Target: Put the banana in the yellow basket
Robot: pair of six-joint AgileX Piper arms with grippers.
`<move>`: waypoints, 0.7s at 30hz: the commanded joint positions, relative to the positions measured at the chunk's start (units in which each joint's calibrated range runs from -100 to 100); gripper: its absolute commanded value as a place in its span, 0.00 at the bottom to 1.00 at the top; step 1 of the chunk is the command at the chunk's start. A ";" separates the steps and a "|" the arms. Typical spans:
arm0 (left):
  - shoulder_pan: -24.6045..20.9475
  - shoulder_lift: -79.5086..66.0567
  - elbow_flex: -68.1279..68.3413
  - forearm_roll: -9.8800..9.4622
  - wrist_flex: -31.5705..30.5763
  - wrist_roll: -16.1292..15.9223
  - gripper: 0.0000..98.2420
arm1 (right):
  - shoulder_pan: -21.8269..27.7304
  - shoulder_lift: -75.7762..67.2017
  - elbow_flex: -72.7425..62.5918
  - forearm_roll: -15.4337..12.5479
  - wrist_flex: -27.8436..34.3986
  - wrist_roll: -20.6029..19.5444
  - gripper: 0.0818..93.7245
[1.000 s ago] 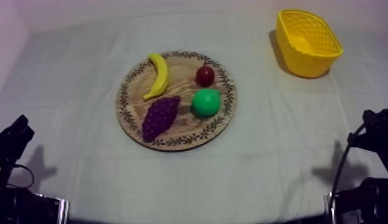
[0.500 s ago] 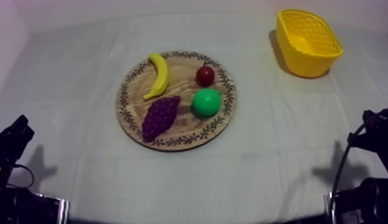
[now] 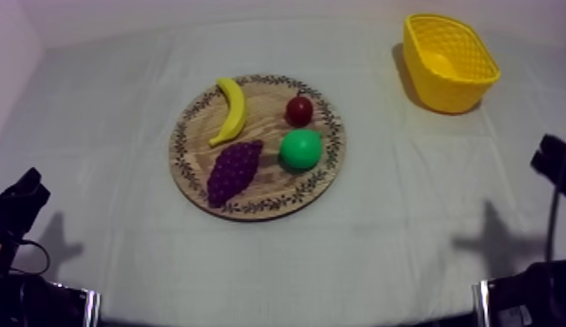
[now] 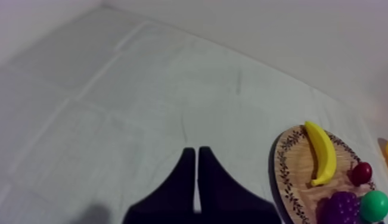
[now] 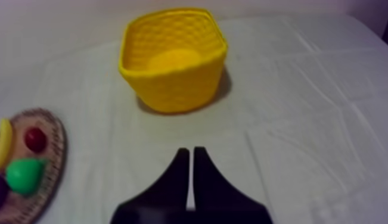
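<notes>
The yellow banana [image 3: 231, 110] lies on the back left part of the round wooden board [image 3: 267, 94], mid-table. The yellow basket [image 3: 449, 63] stands at the far right. My left gripper [image 3: 23, 198] rests low at the left, far from the board. Its fingers lie together as a narrow wedge [image 4: 193, 152], shut on nothing, and point past the banana [image 4: 320, 152] and the board's rim [image 4: 283, 173]. My right gripper [image 5: 191, 151] is shut too, with nothing held, and faces the basket [image 5: 172, 59] from some way off. The right arm [image 3: 557, 161] shows at the right edge.
A purple bunch of grapes [image 3: 233, 170], a green pear [image 3: 301, 150] and a small red fruit [image 3: 299, 110] share the board with the banana. Bare cloth lies between the board and the basket.
In the top view the right arm has risen and shifted toward the right edge. The left arm and the fruit have stayed put.
</notes>
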 commanded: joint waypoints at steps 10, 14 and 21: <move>-0.02 -0.05 -0.01 -0.03 0.00 0.01 0.00 | -20.92 35.54 -37.66 12.03 2.35 -19.02 0.00; -0.02 -0.05 -0.01 -0.03 0.00 0.00 0.00 | -27.84 44.40 -45.56 15.71 4.01 -23.78 0.00; -0.02 -0.05 -0.01 -0.03 0.00 0.01 0.00 | -33.01 57.59 -58.00 15.04 3.90 -26.77 0.00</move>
